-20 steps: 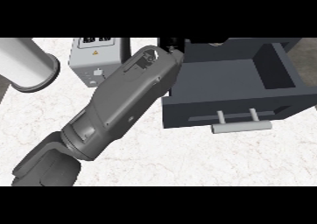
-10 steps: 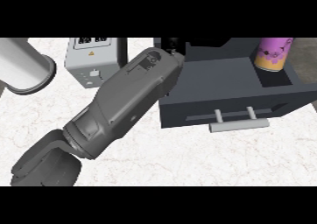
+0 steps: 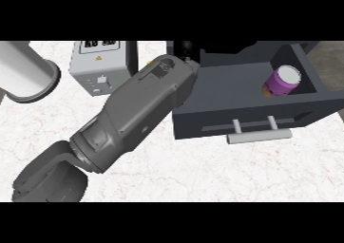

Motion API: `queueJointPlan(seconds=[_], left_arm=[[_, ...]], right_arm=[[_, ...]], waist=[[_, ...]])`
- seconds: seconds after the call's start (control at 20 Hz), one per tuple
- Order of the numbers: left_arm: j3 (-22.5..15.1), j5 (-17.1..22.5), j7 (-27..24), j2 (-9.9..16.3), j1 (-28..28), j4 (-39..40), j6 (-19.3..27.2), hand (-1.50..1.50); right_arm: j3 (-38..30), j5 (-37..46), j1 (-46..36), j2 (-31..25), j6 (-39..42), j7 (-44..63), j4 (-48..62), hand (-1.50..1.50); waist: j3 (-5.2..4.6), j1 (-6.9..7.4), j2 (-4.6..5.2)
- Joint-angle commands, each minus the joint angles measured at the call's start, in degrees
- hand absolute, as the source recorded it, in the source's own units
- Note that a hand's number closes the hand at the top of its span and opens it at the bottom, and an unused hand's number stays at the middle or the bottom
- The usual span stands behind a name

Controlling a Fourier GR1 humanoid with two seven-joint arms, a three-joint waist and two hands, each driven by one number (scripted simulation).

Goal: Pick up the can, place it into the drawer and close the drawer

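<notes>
Nearest me, my left forearm (image 3: pixel 133 123) crosses the white marbled tabletop (image 3: pixel 203 175) toward the drawer's back-left corner. The drawer (image 3: pixel 238 95) is open, its grey handle (image 3: pixel 259 136) facing me. A moment ago the purple can (image 3: pixel 285 80) was higher at the far edge; now it sits inside, right side. Placing looks done, closing remains. The left hand (image 3: pixel 185 47) is mostly hidden; I cannot tell its fingers. The grey box (image 3: pixel 98 66) carries unreadable markings.

Purple can (image 3: pixel 284 80) inside open drawer (image 3: pixel 224 85)
</notes>
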Motion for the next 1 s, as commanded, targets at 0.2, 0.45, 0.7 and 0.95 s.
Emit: queueJointPlan(seconds=[0.2, 0.45, 0.7, 0.95], left_arm=[[1.1, 3.0, -2.8, 0.0, -1.3, 1.2, -1.2, -1.5], [1.2, 3.8, -7.9, 0.0, -0.1, 0.3, -1.5, -1.5], [1.1, 5.5, -7.7, 0.0, -2.4, -1.3, 0.5, -1.5], [1.7, 6.0, -8.4, 0.0, -2.5, 1.4, -1.5, -1.5]], right_arm=[[-1.4, 9.6, -2.4, -1.7, 1.8, -5.7, -7.0, -1.5], [-0.4, 13.2, -3.6, -4.2, 5.1, -9.6, -8.4, -1.5], [4.6, 25.4, -8.8, -5.4, 5.8, -13.6, -6.5, -1.5], [13.1, 38.6, -15.5, -6.3, 2.8, -9.6, -7.3, -1.5]], waist=[[-0.06, 0.75, 0.18], [-0.06, 0.92, -0.02], [-0.02, 2.64, -0.12], [-0.1, 3.8, 0.15]])
